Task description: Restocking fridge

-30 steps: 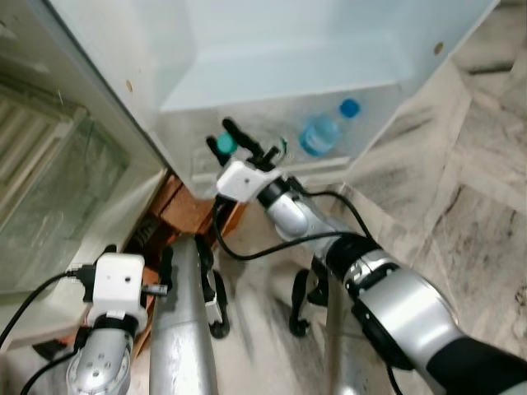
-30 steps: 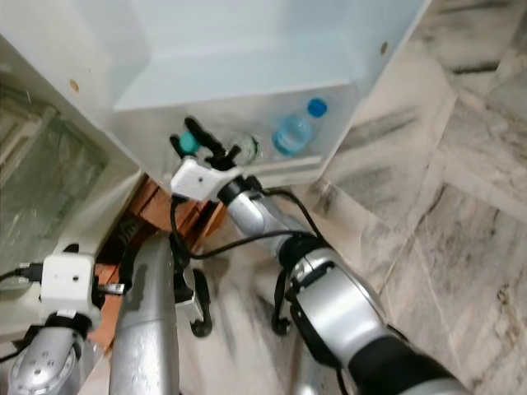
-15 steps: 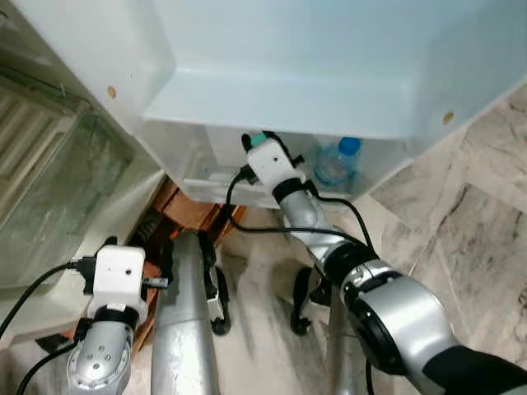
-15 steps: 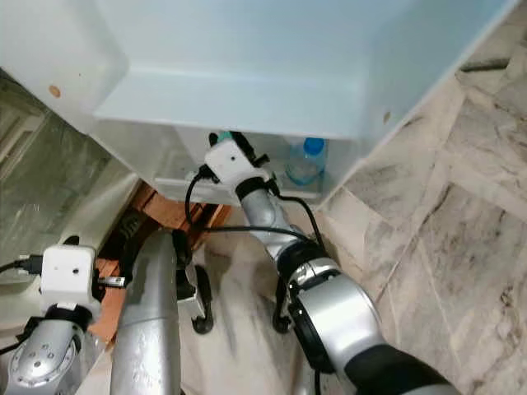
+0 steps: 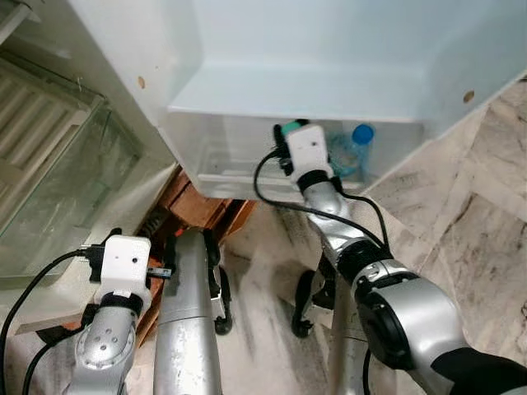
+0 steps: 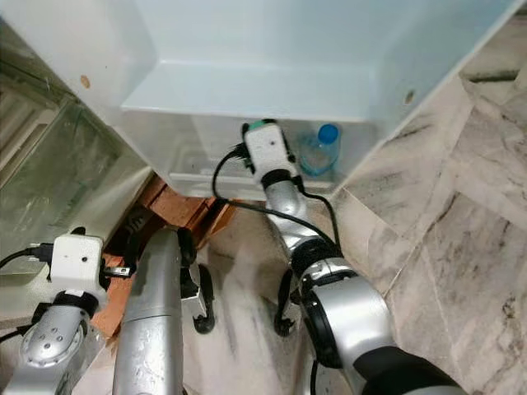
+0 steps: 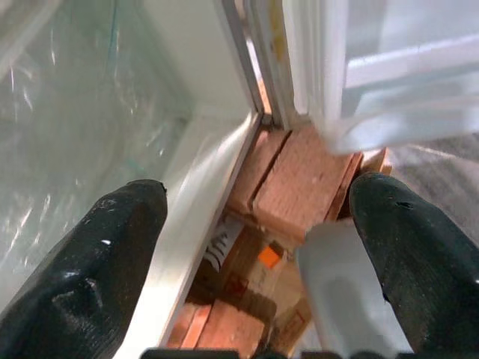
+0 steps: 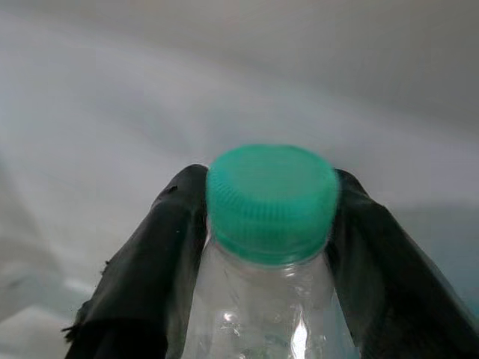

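Since the earlier frame the right gripper (image 8: 271,247) has pushed into the white fridge-door bin (image 5: 247,156), pinching the clear green-capped bottle (image 8: 271,224). Risk: clipping the neighbouring blue-capped bottle (image 5: 352,151). Left gripper (image 7: 254,247) hangs spread.

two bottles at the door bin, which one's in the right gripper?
The green-capped bottle: the right gripper has its black fingers shut on its neck. The blue-capped bottle stands apart in the clear door bin, untouched.
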{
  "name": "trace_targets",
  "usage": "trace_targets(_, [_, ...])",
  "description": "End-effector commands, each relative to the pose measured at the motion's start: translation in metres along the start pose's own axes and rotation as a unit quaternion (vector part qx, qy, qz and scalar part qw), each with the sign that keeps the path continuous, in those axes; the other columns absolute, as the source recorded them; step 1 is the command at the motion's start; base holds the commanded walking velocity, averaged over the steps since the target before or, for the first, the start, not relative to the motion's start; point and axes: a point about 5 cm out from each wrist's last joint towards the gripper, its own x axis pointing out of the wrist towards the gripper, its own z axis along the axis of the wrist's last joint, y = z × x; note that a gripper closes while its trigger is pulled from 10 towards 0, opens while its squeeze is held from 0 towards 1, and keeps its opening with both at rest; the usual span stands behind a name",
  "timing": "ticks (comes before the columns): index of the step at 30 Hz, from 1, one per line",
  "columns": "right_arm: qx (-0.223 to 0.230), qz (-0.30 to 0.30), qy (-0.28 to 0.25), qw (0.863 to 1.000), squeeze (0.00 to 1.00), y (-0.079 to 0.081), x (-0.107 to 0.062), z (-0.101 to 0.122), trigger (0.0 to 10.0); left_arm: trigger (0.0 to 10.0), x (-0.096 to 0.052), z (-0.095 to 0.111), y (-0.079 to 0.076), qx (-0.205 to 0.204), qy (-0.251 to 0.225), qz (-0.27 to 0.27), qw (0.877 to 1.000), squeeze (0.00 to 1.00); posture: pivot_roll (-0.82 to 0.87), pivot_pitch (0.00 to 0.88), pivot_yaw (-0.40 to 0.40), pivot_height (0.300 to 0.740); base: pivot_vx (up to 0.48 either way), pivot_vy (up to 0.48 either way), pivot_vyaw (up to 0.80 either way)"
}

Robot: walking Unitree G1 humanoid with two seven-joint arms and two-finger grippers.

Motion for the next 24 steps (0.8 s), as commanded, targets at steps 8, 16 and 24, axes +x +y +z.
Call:
trace_targets(8, [0.029, -0.017, 0.021, 0.999, 1.00, -0.019, -0.004, -0.010, 10.0, 10.0, 0.015, -0.004, -0.006, 0.000, -0.002, -0.010, 1.000, 0.00, 0.25, 0.313, 0.029, 0.547, 0.000, 0.000, 0.00])
trace_targets(16, [0.035, 0.015, -0.015, 0.999, 1.00, -0.015, 0.004, 0.008, 10.0, 10.0, 0.028, -0.004, -0.008, -0.001, -0.013, -0.014, 1.000, 0.00, 0.21, 0.243, 0.034, 0.547, 0.000, 0.000, 0.00])
trace_targets(24, [0.066, 0.060, -0.055, 0.995, 1.00, -0.014, -0.003, 0.016, 10.0, 10.0, 0.036, -0.006, -0.016, -0.014, -0.025, -0.013, 1.000, 0.00, 0.17, 0.179, 0.028, 0.547, 0.000, 0.000, 0.00])
